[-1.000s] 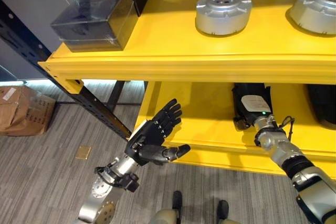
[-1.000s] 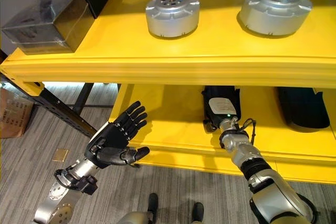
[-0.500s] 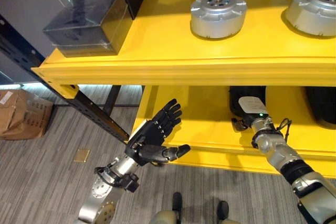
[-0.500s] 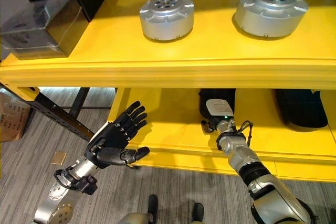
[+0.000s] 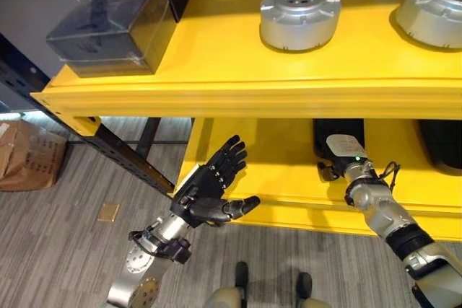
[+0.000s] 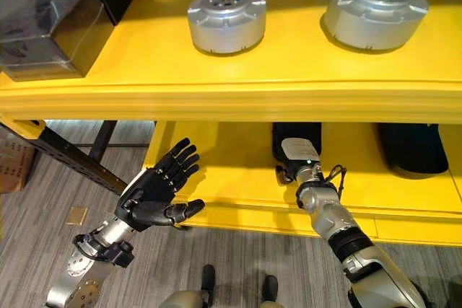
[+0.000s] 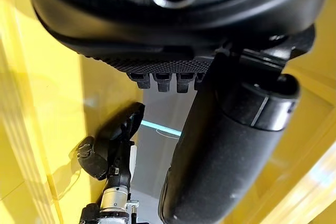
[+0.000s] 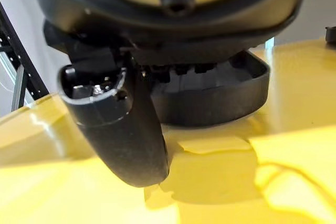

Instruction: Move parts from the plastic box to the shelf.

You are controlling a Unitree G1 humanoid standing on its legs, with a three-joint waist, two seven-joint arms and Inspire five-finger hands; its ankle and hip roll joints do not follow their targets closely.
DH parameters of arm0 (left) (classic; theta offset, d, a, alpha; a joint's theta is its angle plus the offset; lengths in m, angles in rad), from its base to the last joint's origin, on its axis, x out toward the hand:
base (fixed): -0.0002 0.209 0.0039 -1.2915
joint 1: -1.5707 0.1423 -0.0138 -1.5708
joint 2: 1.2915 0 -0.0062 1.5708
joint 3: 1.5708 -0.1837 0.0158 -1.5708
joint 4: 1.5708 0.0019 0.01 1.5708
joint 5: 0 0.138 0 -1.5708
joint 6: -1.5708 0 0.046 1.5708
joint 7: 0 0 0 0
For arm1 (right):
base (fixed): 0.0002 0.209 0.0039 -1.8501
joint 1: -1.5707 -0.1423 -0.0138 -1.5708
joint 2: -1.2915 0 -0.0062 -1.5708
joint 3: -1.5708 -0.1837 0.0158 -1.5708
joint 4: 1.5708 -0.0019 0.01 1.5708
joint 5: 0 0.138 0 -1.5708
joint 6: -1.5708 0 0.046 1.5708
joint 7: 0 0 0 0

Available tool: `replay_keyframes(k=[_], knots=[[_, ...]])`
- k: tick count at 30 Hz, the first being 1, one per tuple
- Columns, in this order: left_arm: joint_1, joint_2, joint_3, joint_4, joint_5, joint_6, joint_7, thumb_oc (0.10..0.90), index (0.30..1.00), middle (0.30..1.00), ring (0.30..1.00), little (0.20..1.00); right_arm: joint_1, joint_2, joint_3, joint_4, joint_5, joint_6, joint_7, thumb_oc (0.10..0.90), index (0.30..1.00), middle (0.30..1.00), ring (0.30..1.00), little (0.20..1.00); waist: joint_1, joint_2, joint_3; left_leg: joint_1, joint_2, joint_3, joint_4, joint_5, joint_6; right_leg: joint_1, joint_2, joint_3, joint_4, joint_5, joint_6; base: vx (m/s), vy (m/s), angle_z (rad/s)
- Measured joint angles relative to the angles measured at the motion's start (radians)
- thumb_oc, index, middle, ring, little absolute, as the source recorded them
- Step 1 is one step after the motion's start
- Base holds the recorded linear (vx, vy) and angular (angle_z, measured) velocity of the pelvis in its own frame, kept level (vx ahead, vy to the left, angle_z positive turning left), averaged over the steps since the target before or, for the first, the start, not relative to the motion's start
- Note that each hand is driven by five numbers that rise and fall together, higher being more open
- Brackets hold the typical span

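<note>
We see the yellow shelf [image 5: 216, 91] with two levels. A dark plastic box [image 5: 112, 27] sits on the upper level's left end. Silver round parts [image 5: 299, 16] stand on the upper level too, well apart from the box, so these look already placed.

On the lower level a dark shape [image 8: 210, 98] lies just past the right hand [image 5: 345, 151], which reaches in under the upper level. Its fingers hold nothing: the thumb [image 8: 118, 124] sticks out straight over the yellow surface, though the rest is hidden.

The left hand [image 5: 206, 189] hovers in front of the lower level's front edge, with fingers spread wide, thumb out and nothing in it.

Risks, as we judge them:
- Lifting the right arm too early would knock the wrist against the underside of the upper level.
- If the right hand is touching the dark shape, pulling back could drag it off the lower level's edge.
- The left hand is near the front lip, and a forward swing would jam its straight fingers into the edge.
- A bump to the shelf could shift the round parts above.
</note>
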Motion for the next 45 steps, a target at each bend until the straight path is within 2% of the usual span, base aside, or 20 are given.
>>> replay_keyframes(k=[12, 20, 25, 40, 43, 45], knots=[[0.000, 0.000, 0.011, -0.003, 0.006, 0.000, 0.000, 0.900, 1.000, 1.000, 1.000, 1.000, 0.005, 0.001, -0.019, -0.065, 0.000, 0.077, 0.167, 0.900, 1.000, 1.000, 1.000, 1.000, -0.011, -0.010, 0.006, 0.005, 0.000, 0.008, 0.000, -0.001, 0.001, 0.001, 0.001, 0.011, 0.000, 0.001, 0.000, 0.00, -0.003, -0.01], [0.000, 0.000, 0.011, -0.009, 0.009, 0.000, 0.000, 0.900, 1.000, 1.000, 1.000, 1.000, 0.006, 0.000, -0.019, -0.077, 0.000, 0.084, 0.188, 0.900, 1.000, 1.000, 1.000, 1.000, -0.017, -0.015, 0.009, 0.011, 0.001, 0.013, 0.000, -0.001, 0.001, 0.003, 0.002, 0.020, 0.000, 0.004, -0.001, 0.00, -0.004, -0.02], [0.009, 0.000, 0.013, -0.014, 0.010, 0.000, -0.001, 0.900, 1.000, 1.000, 1.000, 1.000, 0.062, 0.000, -0.066, -0.120, -0.001, 0.087, 0.185, 0.900, 1.000, 1.000, 1.000, 1.000, -0.017, -0.017, 0.011, 0.014, 0.001, 0.014, 0.000, -0.002, 0.002, 0.006, 0.002, 0.021, 0.000, 0.004, -0.001, 0.00, 0.000, 0.00], [0.015, 0.000, 0.015, -0.018, 0.009, 0.000, -0.001, 0.900, 1.000, 1.000, 1.000, 1.000, 0.077, -0.007, -0.068, -0.120, -0.040, 0.069, 0.170, 0.900, 1.000, 1.000, 1.000, 1.000, -0.019, -0.022, 0.011, 0.015, 0.001, 0.015, 0.000, -0.002, 0.002, 0.006, 0.002, 0.022, 0.000, 0.004, -0.001, 0.00, 0.000, 0.00], [0.014, 0.000, 0.015, -0.018, 0.006, 0.000, -0.002, 0.900, 1.000, 1.000, 1.000, 1.000, 0.092, -0.008, -0.067, -0.118, -0.041, 0.053, 0.104, 0.900, 1.000, 1.000, 1.000, 1.000, -0.018, -0.022, 0.011, 0.016, 0.001, 0.014, 0.000, -0.002, 0.002, 0.008, 0.002, 0.021, 0.000, 0.004, -0.001, 0.00, 0.000, 0.00], [0.008, 0.000, 0.011, -0.018, 0.005, 0.000, -0.002, 0.900, 1.000, 1.000, 1.000, 1.000, 0.090, -0.004, -0.066, -0.075, -0.063, 0.014, -0.005, 0.900, 1.000, 1.000, 1.000, 1.000, -0.018, -0.022, 0.011, 0.017, 0.001, 0.014, 0.000, -0.002, 0.002, 0.008, 0.002, 0.022, 0.000, 0.005, -0.001, 0.00, 0.000, 0.00]])
